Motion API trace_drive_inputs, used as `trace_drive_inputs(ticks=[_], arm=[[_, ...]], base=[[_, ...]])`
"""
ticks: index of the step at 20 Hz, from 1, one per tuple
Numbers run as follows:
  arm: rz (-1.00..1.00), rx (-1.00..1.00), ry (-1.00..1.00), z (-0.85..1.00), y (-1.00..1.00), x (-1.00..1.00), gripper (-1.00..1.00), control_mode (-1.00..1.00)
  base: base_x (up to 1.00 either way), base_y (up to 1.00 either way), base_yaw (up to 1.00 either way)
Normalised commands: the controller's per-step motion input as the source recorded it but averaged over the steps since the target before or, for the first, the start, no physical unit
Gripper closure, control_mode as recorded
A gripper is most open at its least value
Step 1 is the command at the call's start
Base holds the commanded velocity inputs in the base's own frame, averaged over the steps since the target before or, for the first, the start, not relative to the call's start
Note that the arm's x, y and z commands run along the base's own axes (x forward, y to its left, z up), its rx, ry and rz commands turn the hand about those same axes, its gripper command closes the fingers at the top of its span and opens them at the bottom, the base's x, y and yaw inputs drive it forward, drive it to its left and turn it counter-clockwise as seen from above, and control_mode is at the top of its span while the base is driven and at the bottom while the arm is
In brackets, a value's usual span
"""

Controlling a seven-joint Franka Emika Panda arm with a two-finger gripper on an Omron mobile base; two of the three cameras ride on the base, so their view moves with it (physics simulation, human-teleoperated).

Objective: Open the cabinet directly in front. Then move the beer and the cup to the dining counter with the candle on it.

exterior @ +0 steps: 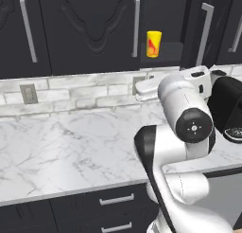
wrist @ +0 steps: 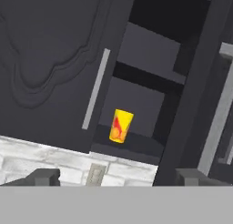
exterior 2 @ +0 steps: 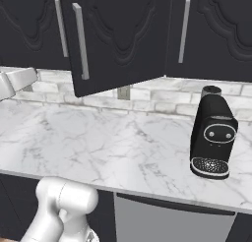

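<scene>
The cup (exterior: pixel 153 44) stands upright on the lowest shelf (wrist: pixel 129 143) inside the cabinet (exterior: pixel 94 28), in the upper middle of the left base view, just right of the closed left door's handle (exterior: pixel 136 26). In the hand view the cup (wrist: pixel 120 126) sits at lower centre, tilted with the frame, its red mark facing the camera, with bare shelves above it.

The cabinet's right door (exterior 2: pixel 118 37) is swung open: in the right base view it juts out at upper centre, its handle (exterior 2: pixel 81 42) near its left edge; in the left base view its edge and handle (exterior: pixel 204 31) show at upper right. No beer can be made out on the visible shelves.

The gripper (wrist: pixel 119 176) looks into the opening from outside; its jaws are spread wide with nothing between them, the two dark fingertips (wrist: pixel 43 176) at the bottom corners of the hand view, well apart from the cup.

Below the cabinet runs a tile backsplash (exterior: pixel 71 92) with an outlet (exterior: pixel 28 93), then the marble desk (exterior: pixel 71 147). A black coffee machine (exterior 2: pixel 212 137) stands on the desk at the right of the right base view.
</scene>
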Motion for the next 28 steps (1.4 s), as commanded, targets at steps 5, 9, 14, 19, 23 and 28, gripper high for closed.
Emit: trace_drive_inputs(ticks=[5,9,14,19,23,28], arm=[[-0.18,-0.05,0.10,-0.01,0.19,0.87,-1.00,-1.00],[-0.12,-0.02,0.10,-0.16,0.00,1.00,-1.00,-1.00],[-0.03,-0.04,0.07,-0.34,0.00,1.00,-1.00,-1.00],[-0.11,-0.02,0.08,-0.26,-0.33,0.93,-1.00,-1.00],[-0.21,0.00,0.05,-0.10,-0.94,0.45,-1.00,-1.00],[-0.23,0.00,0.01,0.00,-1.00,-0.06,-1.00,-1.00]], base=[[0.00,0.00,0.00],[0.00,0.00,0.00],[0.00,0.00,0.00],[0.00,0.00,0.00],[0.00,0.00,0.00],[0.00,0.00,0.00]])
